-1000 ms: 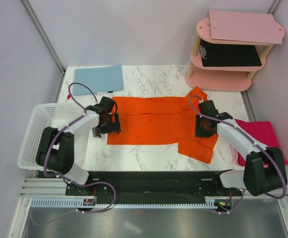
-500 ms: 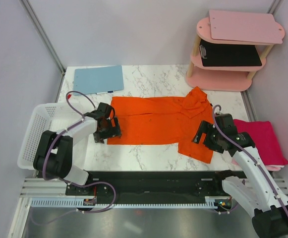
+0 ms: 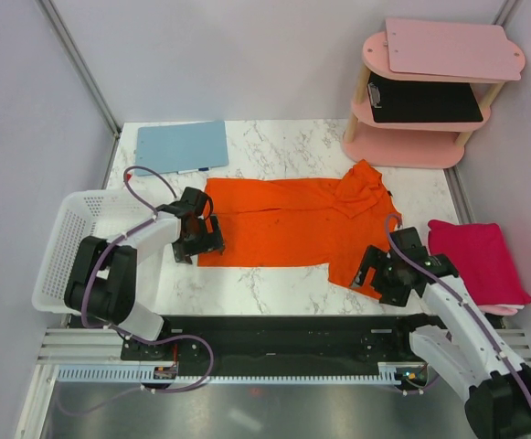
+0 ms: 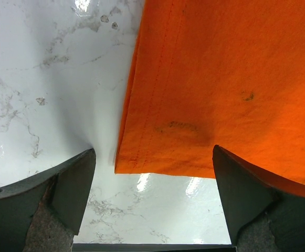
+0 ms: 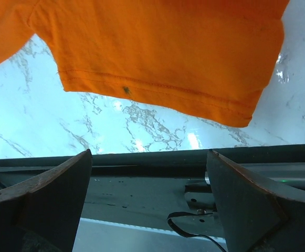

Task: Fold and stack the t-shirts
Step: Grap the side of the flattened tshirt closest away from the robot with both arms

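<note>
Back toward the near edge of the table [image 3: 283,151] comes the right tool [image 3: 373,273]. A second ago it sat over the sleeve of the orange shirt [image 3: 279,224]. Now it hangs by the sleeve's near hem, spread wide and holding nothing. The orange shirt lies flat in the middle of the table. The pink shirt [image 3: 477,261] lies folded at the right edge. The left tool [image 3: 199,240] is low at the orange shirt's near left corner, also spread wide, with that corner between its fingers and not pinched.
</note>
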### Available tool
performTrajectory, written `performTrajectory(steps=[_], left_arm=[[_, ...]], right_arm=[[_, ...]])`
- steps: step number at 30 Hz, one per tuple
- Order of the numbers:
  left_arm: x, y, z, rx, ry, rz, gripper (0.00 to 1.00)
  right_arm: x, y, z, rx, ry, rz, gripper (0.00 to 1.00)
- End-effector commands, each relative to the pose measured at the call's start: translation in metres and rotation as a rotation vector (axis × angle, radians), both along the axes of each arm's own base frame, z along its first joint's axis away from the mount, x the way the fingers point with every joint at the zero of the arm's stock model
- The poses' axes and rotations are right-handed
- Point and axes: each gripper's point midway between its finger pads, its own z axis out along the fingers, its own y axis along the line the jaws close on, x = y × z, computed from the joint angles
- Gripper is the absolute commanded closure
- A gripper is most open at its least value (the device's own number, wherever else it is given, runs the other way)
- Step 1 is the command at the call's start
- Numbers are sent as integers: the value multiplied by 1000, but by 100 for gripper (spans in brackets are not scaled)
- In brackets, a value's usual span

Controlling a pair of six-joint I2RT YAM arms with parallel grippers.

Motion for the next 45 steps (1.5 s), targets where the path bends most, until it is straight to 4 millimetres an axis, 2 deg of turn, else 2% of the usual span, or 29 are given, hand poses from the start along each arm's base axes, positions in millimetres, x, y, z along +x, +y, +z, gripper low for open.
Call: performTrajectory(steps=[1,4,6,14,15,17,18,21,25,36,39,41,42,44,45], left_arm=[[14,-10,-9,-46,-28,5,1],[15,-10,-7,-46,-32,7,1],[15,-9,-7,-42,-31,9,1],[14,-8,-6,-31,-23,9,1],[15,-7,-7,-26,-21,12,1],[13,-6,-9,-21,-13,11,1],[13,-5,-10,-19,-11,13,1],[12,-5,-11,-16,-7,18,1],[14,-5,-9,-21,-10,20,1],[26,-3,8,-21,-48,28,0],[25,-1,5,-13,-37,34,0],[26,-1,4,-6,-37,31,0],[25,0,3,-4,-33,34,0],[25,-1,2,-9,-28,29,0],[25,-2,1,-12,-24,28,0]], right_arm=[[38,1,18,-80,-83,101,3],[57,-2,26,-184,-98,169,2],[64,-4,25,-246,-84,205,2],[89,29,22,-428,-48,426,4],[89,24,21,-496,-30,451,5],[87,33,13,-561,-4,520,6],[85,34,10,-588,4,533,13],[76,43,-3,-633,28,585,23],[67,52,-14,-710,41,633,30],[59,77,-34,-762,46,705,34],[58,78,-41,-785,57,716,46],[58,75,-46,-815,61,715,61],[59,73,-46,-835,61,710,73],[61,66,-48,-891,60,702,79],[61,64,-48,-905,61,699,88]])
